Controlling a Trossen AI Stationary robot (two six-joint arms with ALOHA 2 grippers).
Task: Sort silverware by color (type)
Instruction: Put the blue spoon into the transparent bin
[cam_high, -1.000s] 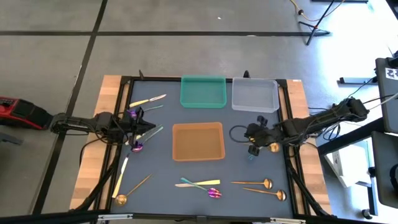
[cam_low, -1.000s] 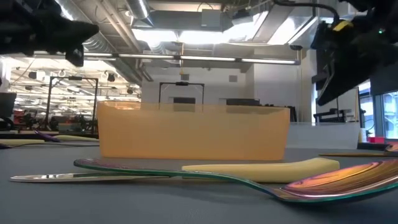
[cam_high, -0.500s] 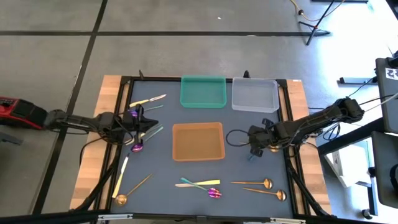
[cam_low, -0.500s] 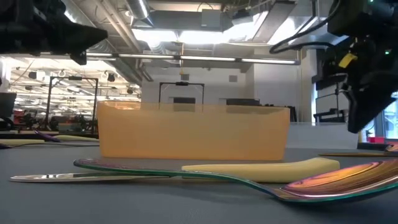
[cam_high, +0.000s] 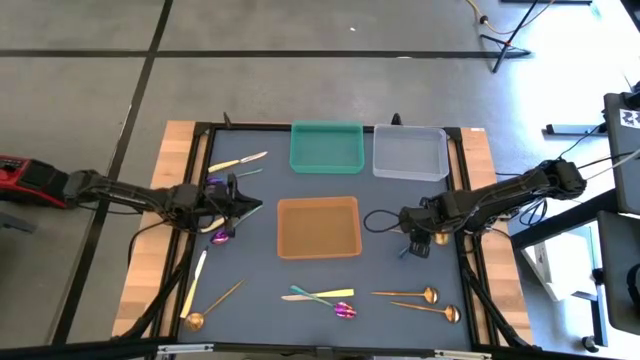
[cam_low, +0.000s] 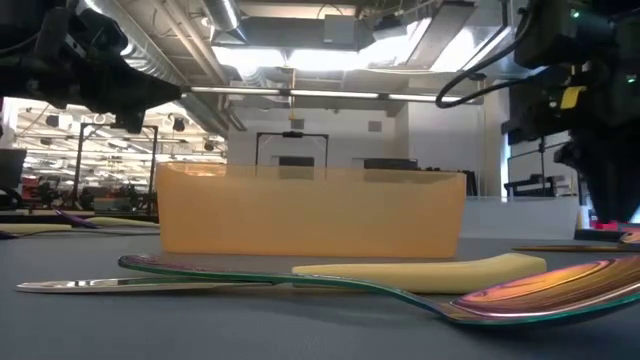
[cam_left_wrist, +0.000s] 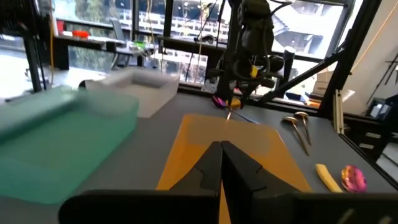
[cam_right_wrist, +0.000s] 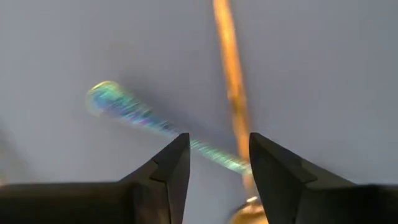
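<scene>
Looking straight down (high view): the dark worktop (cam_high: 380, 265) is seen carrying a green tray (cam_high: 327, 147), a clear tray (cam_high: 410, 152) and an orange tray (cam_high: 318, 226).
Right tool, high view: the right tool (cam_high: 418, 243) is held low over the worktop between the orange tray and the worktop's right edge.
Left tool, high view: the left tool (cam_high: 248, 203) is held left of the orange tray, pointing toward it.
Silverware, high view: two gold spoons (cam_high: 420, 301) are laid near the front right; a cream knife (cam_high: 330, 294) crossed with iridescent pieces is laid in front of the orange tray; a gold spoon (cam_high: 212, 306) and a cream piece (cam_high: 192, 284) are laid at the front left; a purple spoon bowl (cam_high: 221, 237) is seen just below the left tool.
Low view: the cream knife (cam_low: 430, 271) and an iridescent spoon (cam_low: 540, 290) are laid in front of the orange tray (cam_low: 310, 212).
Left wrist view: the left tool's fingers (cam_left_wrist: 211, 171) are pressed together, closed on nothing.
Right wrist view: the right tool's fingers (cam_right_wrist: 171, 165) are parted, open, just above an iridescent handle (cam_right_wrist: 155, 121) crossed with a gold handle (cam_right_wrist: 231, 68); neither piece is gripped.
</scene>
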